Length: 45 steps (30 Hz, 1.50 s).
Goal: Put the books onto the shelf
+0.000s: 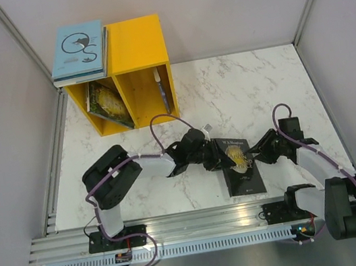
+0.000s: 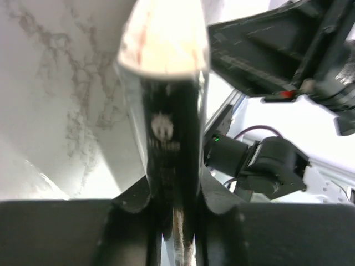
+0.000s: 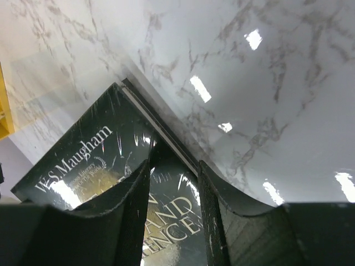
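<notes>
The yellow shelf [image 1: 139, 44] stands at the far left corner of the table [image 1: 259, 85]. Light blue books [image 1: 79, 50] are stacked on top of it, and a greenish book [image 1: 108, 103] leans in its left compartment. Near the near edge lies the black-and-gold book [image 1: 240, 167]. The left gripper [image 1: 213, 158] clamps its left edge. The right gripper [image 1: 255, 155] rests at its right edge, fingers narrowly parted.

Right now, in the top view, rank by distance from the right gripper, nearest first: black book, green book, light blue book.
1. Black book, on the table at the right gripper.
2. Green book, in the left compartment of the shelf.
3. Light blue book, on top of it.
</notes>
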Motion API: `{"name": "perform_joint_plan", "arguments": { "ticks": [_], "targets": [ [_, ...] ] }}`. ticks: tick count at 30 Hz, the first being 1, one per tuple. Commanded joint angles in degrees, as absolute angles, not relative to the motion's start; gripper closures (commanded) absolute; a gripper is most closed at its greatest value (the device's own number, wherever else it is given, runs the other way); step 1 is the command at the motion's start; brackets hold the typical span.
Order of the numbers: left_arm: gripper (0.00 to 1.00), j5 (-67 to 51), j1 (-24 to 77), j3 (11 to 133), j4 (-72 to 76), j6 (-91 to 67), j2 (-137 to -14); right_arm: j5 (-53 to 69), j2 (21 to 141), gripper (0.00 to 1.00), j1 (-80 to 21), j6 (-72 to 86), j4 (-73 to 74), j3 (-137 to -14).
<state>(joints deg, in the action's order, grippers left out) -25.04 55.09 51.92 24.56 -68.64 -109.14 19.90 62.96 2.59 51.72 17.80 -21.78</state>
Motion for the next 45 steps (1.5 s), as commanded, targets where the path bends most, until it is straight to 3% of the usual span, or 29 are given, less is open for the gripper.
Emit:
{"name": "perform_joint_plan", "arguments": {
  "ticks": [1, 2, 5, 6, 10, 17, 23, 34, 45],
  "targets": [
    [0.98, -16.96, 55.81, 52.65, 17.85, -62.05, -105.74, 21.88, 62.41, 0.55, -1.22, 52.73, 23.65, -18.89],
    [0.98, -16.79, 55.81, 52.47, 17.75, -61.88, -105.3, 23.54, 61.97, 0.53, -1.93, 53.26, 23.03, -19.07],
    [0.98, -15.82, 55.55, 51.42, 16.44, -61.0, -102.67, 25.31, 60.56, 0.31, -2.63, 51.95, 22.5, -22.57],
    [0.98, -15.12, 55.46, 50.81, 16.09, -60.56, -101.44, 25.66, 60.03, 0.15, -2.64, 50.99, 23.2, -25.63],
    [0.98, -9.24, 55.11, 46.25, 6.37, -57.23, -89.78, 23.65, 58.36, 0.02, -2.64, 47.2, 30.91, -34.7],
    [0.98, 15.78, 54.23, 41.84, -15.35, -49.15, -65.0, 23.82, 57.22, 0.02, -2.81, 47.81, 34.45, -40.17],
    [0.98, 21.26, 45.36, 43.41, -21.0, -42.81, -55.29, 24.26, 57.57, 0.02, -3.43, 48.16, 33.58, -39.55],
    [0.98, 25.49, 35.43, 49.47, -6.27, -31.48, -60.1, 23.91, 57.39, 0.02, -3.6, 47.9, 32.0, -36.56],
    [0.98, 33.74, 34.45, 53.96, 14.4, -25.58, -71.44, 23.38, 61.96, 0.02, -3.6, 45.71, 30.33, -36.12]
  ]
}}
